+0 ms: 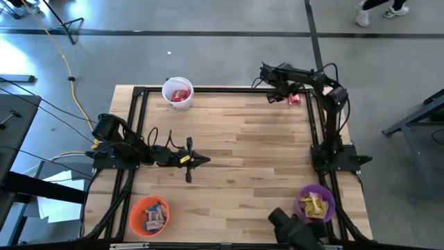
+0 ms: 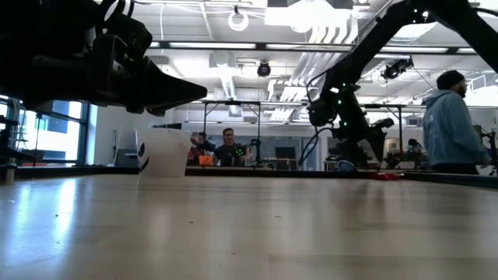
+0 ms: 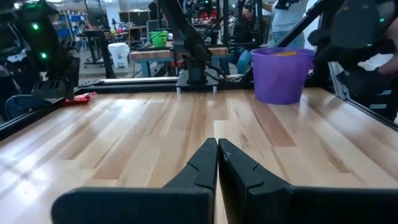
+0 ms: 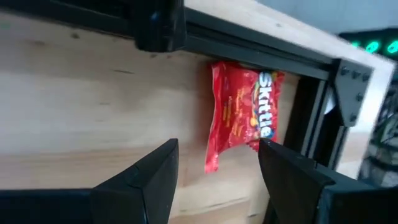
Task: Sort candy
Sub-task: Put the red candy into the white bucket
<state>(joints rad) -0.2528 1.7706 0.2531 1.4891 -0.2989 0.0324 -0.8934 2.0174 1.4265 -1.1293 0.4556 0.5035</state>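
One red candy packet (image 4: 241, 112) lies flat on the table at its far right corner (image 1: 295, 98), against the black frame rail. My right gripper (image 4: 217, 163) hangs just above it, slanting down, open, with the packet ahead of and between its two fingers; I see no touch. My left gripper (image 1: 201, 161) stays shut and level over the table's left middle, its fingertips (image 3: 217, 148) together with nothing between them. More red candy fills the white cup (image 1: 177, 92), blue-and-white bars the orange cup (image 1: 149, 214), and yellow packets the purple cup (image 1: 316, 203).
A black frame rail (image 4: 261, 46) runs along the far and right edges, close beside the red packet. The white cup stands at the far left, the orange cup at the near left, the purple cup at the near right. People stand in the room beyond the table (image 2: 451, 124).
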